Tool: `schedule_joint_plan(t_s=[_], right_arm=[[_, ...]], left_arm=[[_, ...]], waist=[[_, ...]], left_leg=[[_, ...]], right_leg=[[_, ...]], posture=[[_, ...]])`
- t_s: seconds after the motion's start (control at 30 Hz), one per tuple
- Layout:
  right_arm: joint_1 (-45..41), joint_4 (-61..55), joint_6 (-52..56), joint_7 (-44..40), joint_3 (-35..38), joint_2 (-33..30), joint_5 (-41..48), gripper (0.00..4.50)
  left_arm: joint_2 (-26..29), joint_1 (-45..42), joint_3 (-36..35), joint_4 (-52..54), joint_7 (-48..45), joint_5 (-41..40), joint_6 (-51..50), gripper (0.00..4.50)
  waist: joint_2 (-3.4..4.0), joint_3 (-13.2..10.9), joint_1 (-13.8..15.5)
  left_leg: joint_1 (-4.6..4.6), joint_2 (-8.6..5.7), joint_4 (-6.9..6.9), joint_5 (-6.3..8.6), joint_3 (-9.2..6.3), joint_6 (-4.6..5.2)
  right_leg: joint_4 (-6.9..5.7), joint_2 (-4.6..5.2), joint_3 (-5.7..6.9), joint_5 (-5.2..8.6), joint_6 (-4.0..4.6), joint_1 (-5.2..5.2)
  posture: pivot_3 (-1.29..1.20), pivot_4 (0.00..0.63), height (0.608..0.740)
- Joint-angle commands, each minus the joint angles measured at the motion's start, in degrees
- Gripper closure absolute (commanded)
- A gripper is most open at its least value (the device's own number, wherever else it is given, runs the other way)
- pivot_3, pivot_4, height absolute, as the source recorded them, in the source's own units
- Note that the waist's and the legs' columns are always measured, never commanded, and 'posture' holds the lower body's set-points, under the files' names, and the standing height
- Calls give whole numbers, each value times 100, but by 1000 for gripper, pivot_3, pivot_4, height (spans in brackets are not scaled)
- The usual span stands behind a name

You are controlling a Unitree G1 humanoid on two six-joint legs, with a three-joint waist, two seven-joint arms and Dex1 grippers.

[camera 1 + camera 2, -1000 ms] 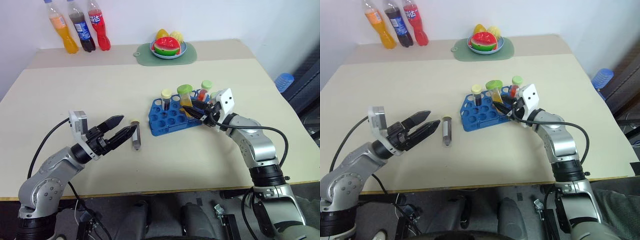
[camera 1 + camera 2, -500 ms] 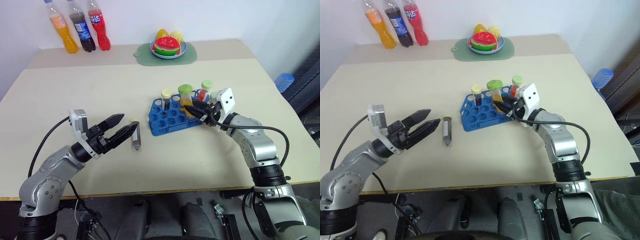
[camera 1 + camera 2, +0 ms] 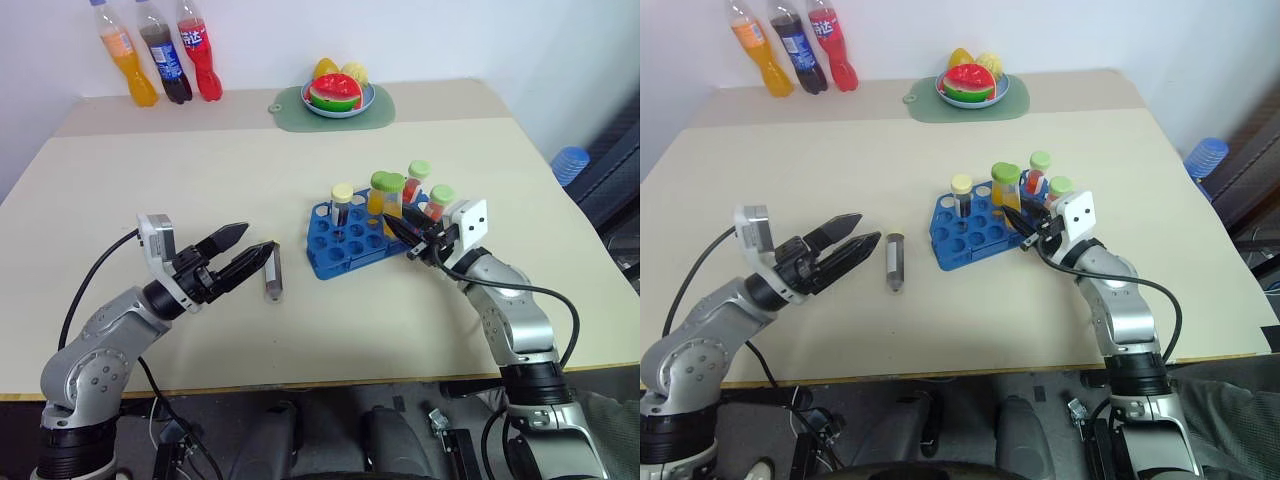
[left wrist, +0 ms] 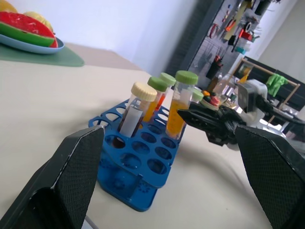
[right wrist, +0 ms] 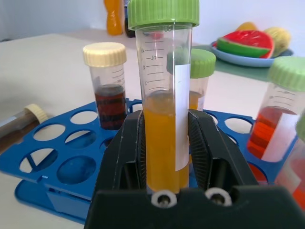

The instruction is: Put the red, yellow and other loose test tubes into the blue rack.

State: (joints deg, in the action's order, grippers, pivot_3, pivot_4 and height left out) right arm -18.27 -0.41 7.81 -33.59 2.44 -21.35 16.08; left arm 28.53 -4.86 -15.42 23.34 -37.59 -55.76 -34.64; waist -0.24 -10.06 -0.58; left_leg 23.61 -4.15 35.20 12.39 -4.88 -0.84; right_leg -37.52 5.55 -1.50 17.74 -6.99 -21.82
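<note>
Five capped tubes stand in the blue rack (image 3: 352, 236), one brown tube (image 3: 272, 270) lies on the tabletop (image 3: 180, 170) centre-left; right fingers (image 5: 131, 157) clamp the yellow tube (image 5: 164, 119), left fingers (image 3: 228, 237) apart.

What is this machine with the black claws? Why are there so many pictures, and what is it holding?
It is a robot with two arms, and each arm ends in a two-fingered claw called a gripper. Two pictures come from cameras in its head, looking down at the table. The other two come from a camera on each wrist, looking along the fingers. On the table are a blue rack with tubes standing in it, one loose tube, three bottles and a plate of toy fruit. The right gripper pinches the yellow tube, which stands in the rack. The left gripper is open, beside the loose tube.
</note>
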Motion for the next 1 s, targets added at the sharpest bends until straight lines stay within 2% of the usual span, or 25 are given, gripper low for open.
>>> schedule_joint_plan(t_s=[0.03,0.1,0.33,0.4,0.5,0.57,0.67,0.77,0.87,1.0], right_arm=[[103,-113,-354,230,141,97,-118,3703],[153,-55,-480,244,157,133,-115,3703],[195,-66,-768,331,21,-35,-560,297],[240,-198,-681,230,31,-178,-590,297],[557,-699,-224,-224,73,-794,-526,297],[859,-1079,173,-555,130,-1203,-338,297],[1457,-1690,670,-1069,467,-1859,61,297],[1877,-2115,1033,-1446,848,-2388,385,297],[2002,-2332,1339,-1642,1147,-2681,674,297],[2040,-2545,1689,-1905,1385,-2969,1012,297]], left_arm=[[-14,-124,-90,10,-23,-56,85,0],[-24,-174,-73,-21,-6,-51,80,0],[-22,-223,-55,30,342,13,-62,0],[-28,-225,-60,108,626,72,-116,0],[111,-263,14,457,1983,495,-754,0],[226,-346,-64,596,2718,277,-1451,0],[576,-921,-322,263,3982,-644,-3376,0],[622,-1665,-528,-586,5374,-2154,-4273,0],[822,-2271,-222,-1432,6613,-3444,-4404,0],[1174,-2966,834,-2420,8187,-5156,-4041,0]], waist=[[0,0,-1],[0,0,-1],[0,0,-15],[0,0,-13],[-3,-2,25],[-7,-3,30],[-13,-7,45],[-16,-9,84],[-29,-12,67],[-44,-19,126]], left_leg=[[0,0,0,0,0,0],[0,-1,0,0,1,0],[0,0,-2,0,0,0],[0,1,-3,-1,1,-1],[0,-2,-2,-1,0,0],[0,-2,0,0,-1,1],[0,1,1,1,-6,2],[0,1,7,0,-12,2],[0,1,11,1,-10,2],[0,0,11,0,-13,-1]], right_leg=[[0,0,0,0,0,0],[0,-1,0,0,0,0],[0,-3,0,0,0,-2],[0,-4,0,0,0,-3],[0,-1,0,0,-1,-1],[2,1,-1,0,-2,1],[2,1,0,0,-2,3],[-5,-8,6,1,-4,4],[-6,-7,5,0,-6,5],[-7,-1,5,0,-6,3]], posture=[[0,150,740],[0,150,740],[0,150,740],[0,150,740],[0,150,740],[0,150,740],[0,150,740],[0,150,740],[0,150,740],[0,150,740]])
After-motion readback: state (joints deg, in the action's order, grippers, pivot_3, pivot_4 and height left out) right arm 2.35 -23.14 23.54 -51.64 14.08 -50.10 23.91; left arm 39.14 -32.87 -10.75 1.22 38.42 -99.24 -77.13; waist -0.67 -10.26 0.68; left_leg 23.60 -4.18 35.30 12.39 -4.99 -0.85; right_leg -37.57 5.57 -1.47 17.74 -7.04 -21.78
